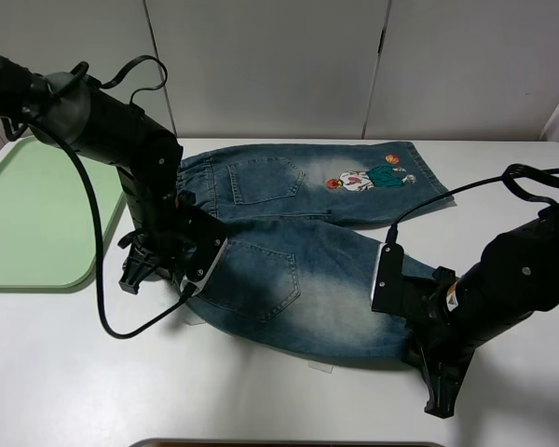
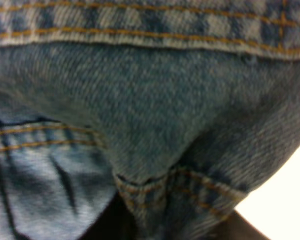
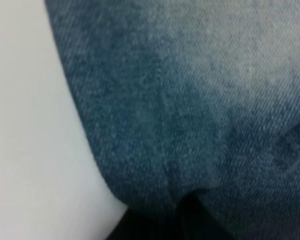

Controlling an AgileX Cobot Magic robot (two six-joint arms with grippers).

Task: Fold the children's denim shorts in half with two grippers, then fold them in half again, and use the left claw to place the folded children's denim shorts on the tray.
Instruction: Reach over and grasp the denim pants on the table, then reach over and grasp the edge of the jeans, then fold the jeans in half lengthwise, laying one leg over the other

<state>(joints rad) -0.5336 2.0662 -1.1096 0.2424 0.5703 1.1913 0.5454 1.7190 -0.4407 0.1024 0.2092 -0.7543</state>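
The children's denim shorts (image 1: 298,247) lie spread flat on the white table, with the gathered waistband to the left and the legs to the right. The far leg carries the cartoon print (image 1: 368,177). My left gripper (image 1: 188,279) is down on the near corner of the waistband. In the left wrist view denim (image 2: 150,115) bunches into a fold pinched between its dark fingers (image 2: 102,227). My right gripper (image 1: 408,324) is at the near leg's hem, and its wrist view shows denim (image 3: 190,100) drawn into the shut dark jaws. The pale green tray (image 1: 33,209) lies at the far left.
The white table (image 1: 93,391) extends in front of the shorts and to their right. Both arms' black cables (image 1: 98,279) loop over the table near the shorts. A pale panelled wall stands behind the table.
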